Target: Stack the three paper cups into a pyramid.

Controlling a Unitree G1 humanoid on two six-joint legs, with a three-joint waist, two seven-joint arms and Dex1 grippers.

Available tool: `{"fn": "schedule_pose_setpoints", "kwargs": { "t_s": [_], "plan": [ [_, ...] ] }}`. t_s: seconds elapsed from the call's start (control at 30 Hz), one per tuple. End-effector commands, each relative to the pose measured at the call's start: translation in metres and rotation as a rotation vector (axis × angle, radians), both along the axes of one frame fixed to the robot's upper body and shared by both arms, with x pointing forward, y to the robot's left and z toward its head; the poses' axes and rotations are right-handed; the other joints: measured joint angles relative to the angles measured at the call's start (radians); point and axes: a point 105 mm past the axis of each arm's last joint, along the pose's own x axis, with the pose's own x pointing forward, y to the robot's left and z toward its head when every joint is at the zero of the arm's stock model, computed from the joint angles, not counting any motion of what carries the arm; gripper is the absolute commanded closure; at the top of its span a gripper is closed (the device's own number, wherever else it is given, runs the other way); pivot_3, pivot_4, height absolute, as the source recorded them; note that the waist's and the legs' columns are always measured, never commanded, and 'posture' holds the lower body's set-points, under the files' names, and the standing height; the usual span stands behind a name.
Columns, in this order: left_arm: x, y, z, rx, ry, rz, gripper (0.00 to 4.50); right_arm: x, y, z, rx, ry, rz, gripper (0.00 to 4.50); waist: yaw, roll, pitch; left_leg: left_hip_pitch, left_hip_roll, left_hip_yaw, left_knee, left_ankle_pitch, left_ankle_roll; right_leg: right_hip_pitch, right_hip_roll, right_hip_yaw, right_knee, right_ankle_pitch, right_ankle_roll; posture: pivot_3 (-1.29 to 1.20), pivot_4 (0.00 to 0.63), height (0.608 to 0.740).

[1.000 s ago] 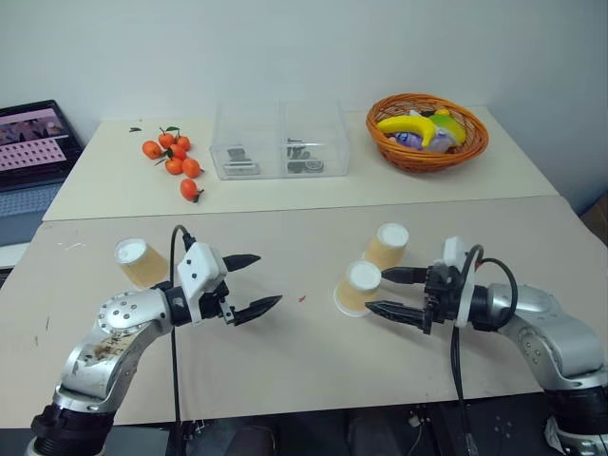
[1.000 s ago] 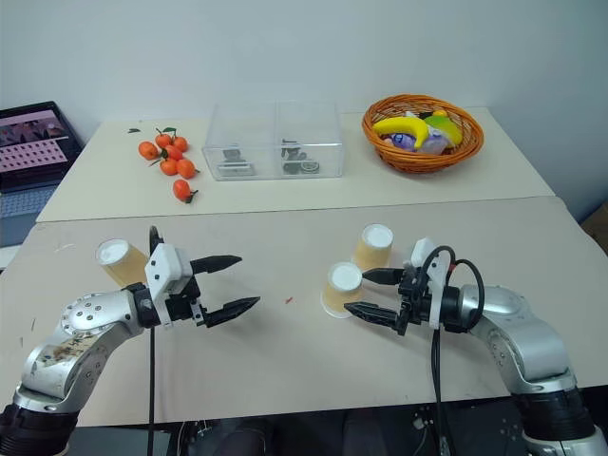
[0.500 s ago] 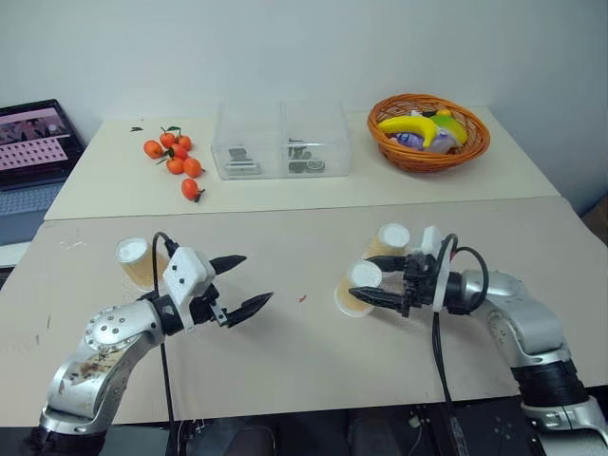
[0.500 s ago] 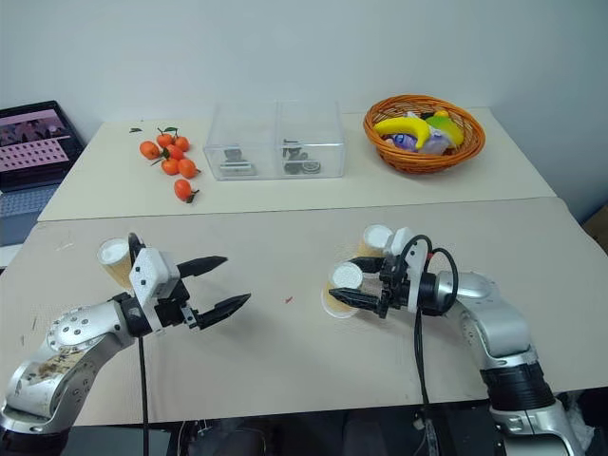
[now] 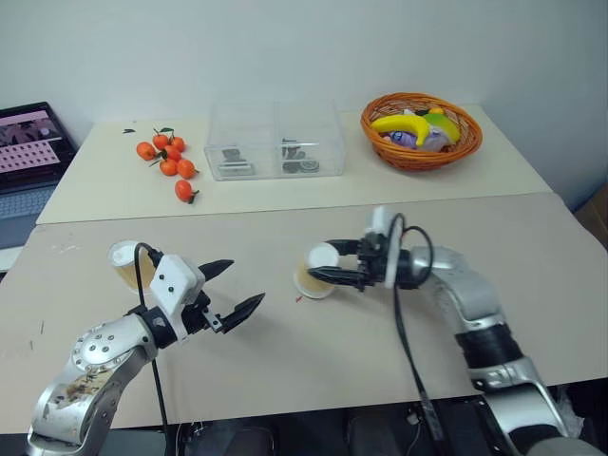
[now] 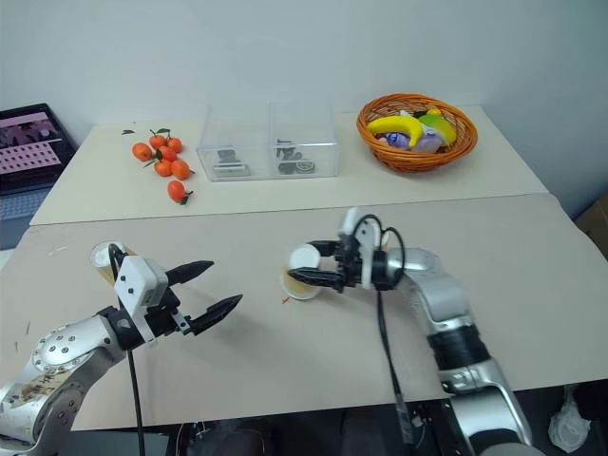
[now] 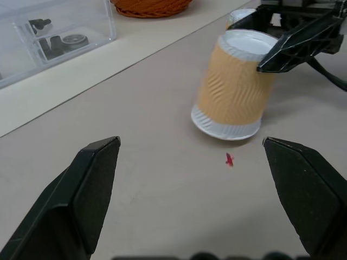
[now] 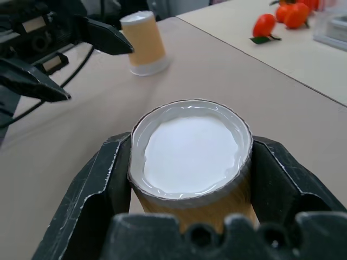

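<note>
Right tool (image 5: 323, 269) clenches one paper cup (image 7: 234, 85) near its white top end, upside down on the worktop (image 5: 532, 247) mid-front. Left tool (image 5: 237, 288) hangs spread, empty. Another cup (image 5: 125, 263) stands just behind the left arm. Cups look light, thin-walled, crushable; gentle side grip suits them.

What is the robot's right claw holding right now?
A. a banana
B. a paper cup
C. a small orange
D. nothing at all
B: the right claw has its two black fingers closed around the top of an upside-down paper cup, seen close up in the right wrist view.
</note>
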Motion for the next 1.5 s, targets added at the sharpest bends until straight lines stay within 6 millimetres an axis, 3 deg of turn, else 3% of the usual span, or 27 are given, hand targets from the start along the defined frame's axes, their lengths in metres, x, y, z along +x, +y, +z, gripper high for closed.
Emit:
{"fn": "schedule_pose_setpoints", "kwargs": {
  "t_s": [0.03,0.27,0.5,0.57,0.67,0.83,1.17,1.5],
  "plan": [
    [-0.002,0.002,0.013,0.007,-0.066,0.045,0.00,0.006,0.018,0.008,-0.001,-0.069,0.040,1.76,-0.002,0.000,0.000,0.000,0.000,0.000,0.000,0.000,0.000,0.000,0.000,0.000,0.000,0.000,0.000,0.00,0.150,0.728],
    [-0.014,0.025,0.004,-0.036,-0.038,0.216,0.00,0.029,0.052,0.015,-0.022,-0.123,0.036,1.76,-0.018,0.000,0.000,0.000,0.000,0.000,-0.001,0.003,-0.006,-0.003,0.000,0.000,0.001,0.001,-0.001,0.00,0.150,0.728],
    [-0.024,0.037,-0.010,-0.042,-0.010,0.309,0.00,0.028,0.063,0.016,-0.021,-0.103,0.093,1.76,-0.010,0.000,0.000,0.000,0.000,0.000,-0.001,0.001,-0.005,-0.005,0.000,-0.001,0.012,0.001,-0.002,0.00,0.150,0.728],
    [-0.024,0.037,-0.010,-0.055,-0.019,0.325,0.00,0.023,0.066,0.011,-0.017,-0.065,0.119,0.78,-0.011,0.000,-0.001,0.000,0.000,0.000,0.000,0.001,-0.005,-0.005,0.000,-0.001,0.012,0.001,-0.002,0.00,0.150,0.728],
    [-0.023,0.036,-0.011,-0.059,-0.021,0.321,0.00,0.021,0.068,0.000,-0.067,-0.062,0.108,0.05,-0.014,0.000,-0.001,0.001,0.000,0.000,0.000,0.001,-0.005,-0.005,0.000,-0.001,0.013,0.001,-0.002,0.00,0.150,0.728],
    [-0.017,0.034,-0.012,-0.061,-0.024,0.299,0.00,0.020,0.065,0.002,-0.046,-0.038,0.101,0.05,-0.015,0.000,-0.001,0.001,0.001,0.001,0.000,0.001,-0.005,-0.006,0.000,-0.001,0.013,0.001,-0.002,0.00,0.150,0.728],
    [0.001,0.020,-0.009,-0.079,-0.023,0.196,0.00,0.019,0.029,0.030,0.046,0.016,0.047,0.05,-0.011,-0.001,-0.001,0.000,0.000,0.000,0.000,0.001,-0.005,-0.006,0.000,-0.001,0.013,0.001,-0.002,0.00,0.150,0.728],
    [-0.008,0.021,-0.005,-0.071,0.026,0.127,0.00,-0.012,-0.034,0.039,0.035,0.037,-0.043,0.05,-0.013,-0.001,-0.001,0.000,0.001,0.001,0.000,0.001,-0.005,-0.007,0.000,-0.001,0.013,0.001,-0.002,0.00,0.150,0.728]
  ]
}}
